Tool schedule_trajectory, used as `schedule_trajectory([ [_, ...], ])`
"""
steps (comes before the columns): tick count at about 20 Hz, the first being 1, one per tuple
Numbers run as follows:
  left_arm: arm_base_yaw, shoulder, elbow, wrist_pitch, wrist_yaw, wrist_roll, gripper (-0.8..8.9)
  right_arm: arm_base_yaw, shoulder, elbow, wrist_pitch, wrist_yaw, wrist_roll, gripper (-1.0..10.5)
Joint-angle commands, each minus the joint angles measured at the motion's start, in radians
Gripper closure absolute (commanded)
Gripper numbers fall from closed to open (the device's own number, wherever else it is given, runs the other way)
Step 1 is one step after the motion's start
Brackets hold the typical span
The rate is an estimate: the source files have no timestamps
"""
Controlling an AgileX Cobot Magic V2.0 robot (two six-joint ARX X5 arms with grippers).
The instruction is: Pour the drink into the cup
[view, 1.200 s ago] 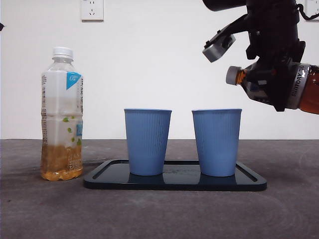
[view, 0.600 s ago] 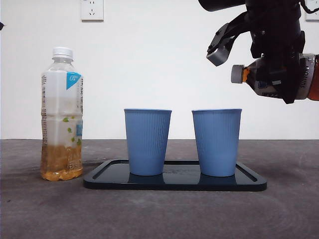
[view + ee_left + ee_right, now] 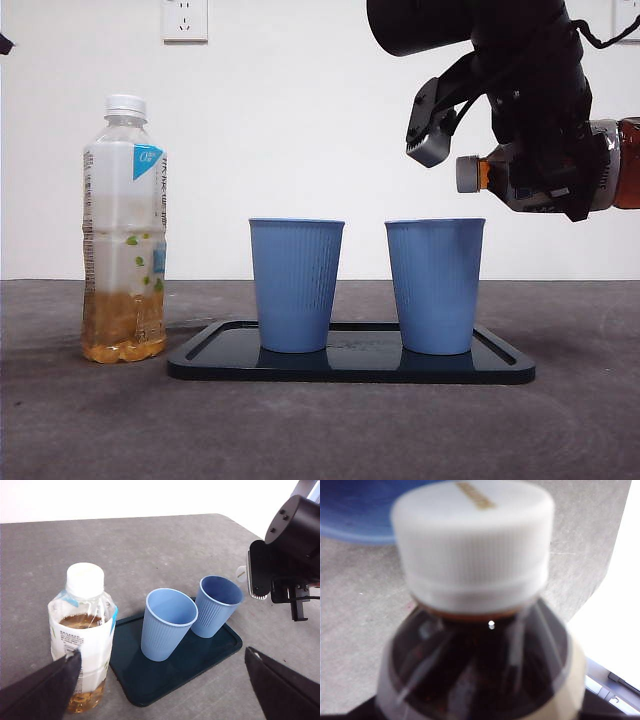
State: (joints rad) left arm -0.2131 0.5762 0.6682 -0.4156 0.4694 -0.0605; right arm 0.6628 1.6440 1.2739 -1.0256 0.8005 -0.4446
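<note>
While two blue cups (image 3: 296, 285) (image 3: 435, 286) stand on a dark tray (image 3: 350, 366), the right gripper (image 3: 545, 150) clamps a capped dark-drink bottle (image 3: 500, 178) sideways above the right-hand cup. From the left wrist, the left gripper (image 3: 162, 682) sits spread wide near a pale tea bottle (image 3: 82, 635). From the right wrist, a white cap (image 3: 472, 540) fills the view.

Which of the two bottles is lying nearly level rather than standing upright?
The dark-drink bottle, held in the right gripper above the right-hand cup. The pale-label bottle stands upright.
</note>
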Motion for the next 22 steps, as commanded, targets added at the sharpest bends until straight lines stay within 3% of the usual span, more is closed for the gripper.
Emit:
schedule_trajectory([
  [1, -0.005, 0.004, 0.017, 0.011, -0.002, 0.019, 2.86, 0.01, 0.011, 0.032, -0.004, 0.045, -0.024, 8.2],
  [4, -0.005, 0.004, 0.017, 0.011, -0.002, 0.021, 2.86, 0.011, 0.011, 0.032, -0.006, 0.047, -0.013, 8.2],
  [8, -0.005, 0.004, 0.017, 0.004, -0.002, 0.031, 2.86, 0.016, 0.006, 0.032, -0.017, 0.044, 0.074, 8.2],
  [12, -0.008, 0.005, 0.017, -0.006, -0.002, 0.03, 2.86, -0.006, -0.051, 0.032, -0.012, -0.045, 0.14, 8.2],
  [18, -0.01, 0.005, 0.017, -0.012, -0.002, 0.017, 2.86, -0.167, -0.261, 0.008, 0.119, -0.376, 0.281, 8.2],
  [22, -0.01, 0.005, 0.017, -0.012, -0.002, -0.005, 2.86, -0.32, -0.425, -0.118, 0.344, -0.57, 0.355, 8.2],
])
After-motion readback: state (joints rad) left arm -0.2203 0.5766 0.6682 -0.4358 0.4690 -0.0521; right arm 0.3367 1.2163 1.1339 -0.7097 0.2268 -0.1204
